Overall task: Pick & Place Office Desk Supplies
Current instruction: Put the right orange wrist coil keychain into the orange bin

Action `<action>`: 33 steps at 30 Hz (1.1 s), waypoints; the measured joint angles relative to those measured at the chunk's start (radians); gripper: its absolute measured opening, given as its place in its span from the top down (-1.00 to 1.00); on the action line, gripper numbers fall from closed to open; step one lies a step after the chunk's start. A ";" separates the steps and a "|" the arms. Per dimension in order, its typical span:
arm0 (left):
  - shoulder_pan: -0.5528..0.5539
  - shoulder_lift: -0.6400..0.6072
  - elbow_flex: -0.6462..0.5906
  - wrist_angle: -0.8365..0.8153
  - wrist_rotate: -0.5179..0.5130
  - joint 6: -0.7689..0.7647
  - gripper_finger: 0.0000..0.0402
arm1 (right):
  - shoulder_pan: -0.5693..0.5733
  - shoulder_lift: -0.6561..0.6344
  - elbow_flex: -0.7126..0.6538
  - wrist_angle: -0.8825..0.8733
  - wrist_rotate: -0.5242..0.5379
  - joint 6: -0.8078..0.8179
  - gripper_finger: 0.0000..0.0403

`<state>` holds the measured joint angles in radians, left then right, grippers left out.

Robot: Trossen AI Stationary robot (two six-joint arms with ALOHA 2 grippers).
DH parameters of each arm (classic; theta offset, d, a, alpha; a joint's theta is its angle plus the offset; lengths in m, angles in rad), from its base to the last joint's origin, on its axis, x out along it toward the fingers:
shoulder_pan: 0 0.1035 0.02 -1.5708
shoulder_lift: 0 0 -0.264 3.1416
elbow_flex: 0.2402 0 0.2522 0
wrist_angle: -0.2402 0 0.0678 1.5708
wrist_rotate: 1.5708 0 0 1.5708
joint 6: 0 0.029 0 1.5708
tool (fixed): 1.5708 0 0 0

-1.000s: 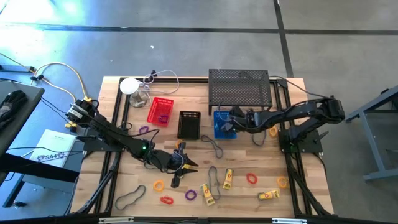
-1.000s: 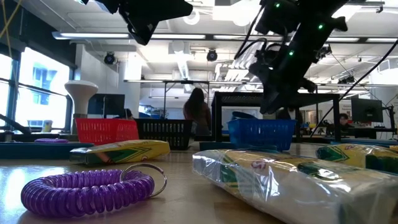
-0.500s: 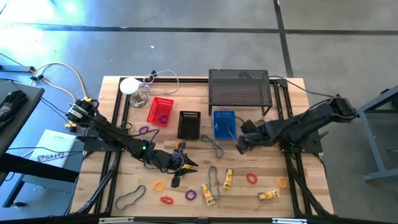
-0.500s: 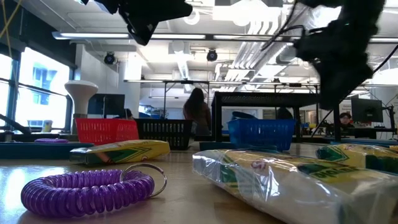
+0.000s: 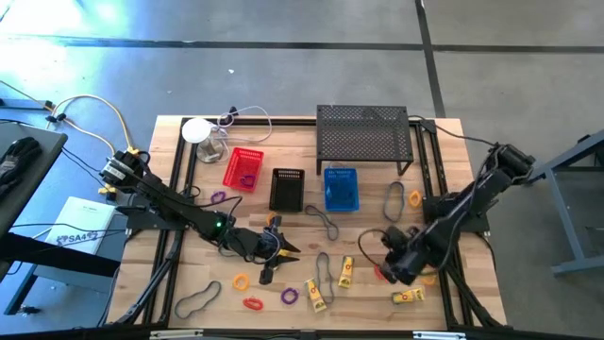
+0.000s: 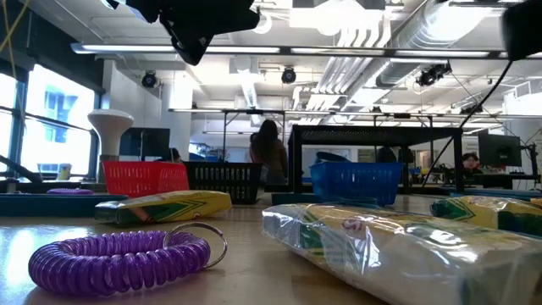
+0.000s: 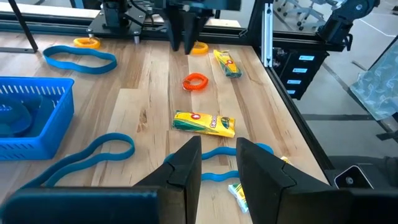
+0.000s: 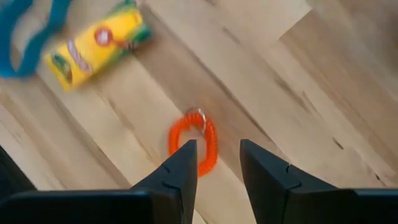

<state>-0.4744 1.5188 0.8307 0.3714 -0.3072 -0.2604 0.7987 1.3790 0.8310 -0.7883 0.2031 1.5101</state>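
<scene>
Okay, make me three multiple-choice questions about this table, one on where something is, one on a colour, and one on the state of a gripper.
1. Where does the blue basket stand?
A. Just in front of the black mesh shelf
B. At the table's near edge
C. On the floor

2. What colour is the coil ring lying ahead of the right gripper?
A. Purple
B. Orange-red
C. Green

3. How do the right gripper's fingers stand?
A. Shut on a crayon pack
B. Shut on the basket
C. Open, holding nothing

Answers:
1 A, the high view shows the basket beside the shelf's front edge.
2 B, the right wrist view shows an orange-red coil on the wood.
3 C, a gap shows between the fingers, with only the table and the coil ring behind it.
</scene>
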 joint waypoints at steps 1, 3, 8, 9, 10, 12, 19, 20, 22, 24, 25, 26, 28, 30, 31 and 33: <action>0.000 0.000 0.000 0.000 0.000 0.000 0.52 | 0.022 0.018 0.000 0.001 -0.001 -0.012 0.46; 0.000 0.000 0.000 0.000 0.000 -0.001 0.52 | 0.058 0.062 0.000 0.005 0.000 -0.047 0.46; 0.000 0.000 0.000 0.000 -0.003 -0.003 0.52 | 0.105 0.169 0.000 0.057 0.009 -0.058 0.46; 0.000 0.000 0.000 -0.001 -0.003 -0.002 0.52 | 0.109 0.185 0.000 0.070 0.012 -0.058 0.46; 0.000 0.000 0.000 -0.001 -0.003 -0.002 0.52 | 0.109 0.200 0.000 0.085 0.015 -0.056 0.46; 0.006 0.000 0.000 -0.001 -0.002 -0.002 0.52 | 0.109 0.229 0.000 0.121 0.023 -0.048 0.46; 0.027 0.000 0.000 -0.001 -0.002 0.026 0.52 | 0.105 0.241 0.001 0.140 0.103 -0.018 0.46; 0.030 0.000 0.000 -0.001 -0.002 0.027 0.52 | 0.104 0.241 0.001 0.142 0.118 -0.016 0.46; 0.035 0.000 0.000 -0.002 0.001 0.027 0.52 | 0.101 0.241 0.001 0.142 0.157 -0.014 0.46; 0.042 0.000 0.000 -0.002 0.001 0.027 0.52 | 0.089 0.245 0.001 0.142 0.184 -0.014 0.46; 0.044 0.000 0.000 -0.002 0.001 0.027 0.52 | 0.081 0.249 0.001 0.142 0.185 -0.014 0.46; 0.048 0.000 0.000 -0.002 0.001 0.027 0.52 | 0.073 0.254 0.001 0.140 0.185 -0.014 0.46; 0.056 0.000 0.000 -0.002 0.001 0.027 0.52 | 0.057 0.265 0.000 0.138 0.183 -0.014 0.46; 0.063 0.000 0.000 -0.002 0.001 0.027 0.52 | 0.040 0.282 0.000 0.140 0.183 -0.015 0.46; 0.067 0.000 0.000 -0.002 0.001 0.028 0.52 | 0.032 0.291 0.000 0.142 0.181 -0.014 0.46; 0.076 0.000 0.000 -0.002 0.001 0.028 0.52 | 0.021 0.303 0.001 0.155 0.176 -0.014 0.46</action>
<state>-0.3985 1.5192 0.8307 0.3690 -0.3058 -0.2325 0.8195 1.6817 0.8318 -0.6331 0.3790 1.4960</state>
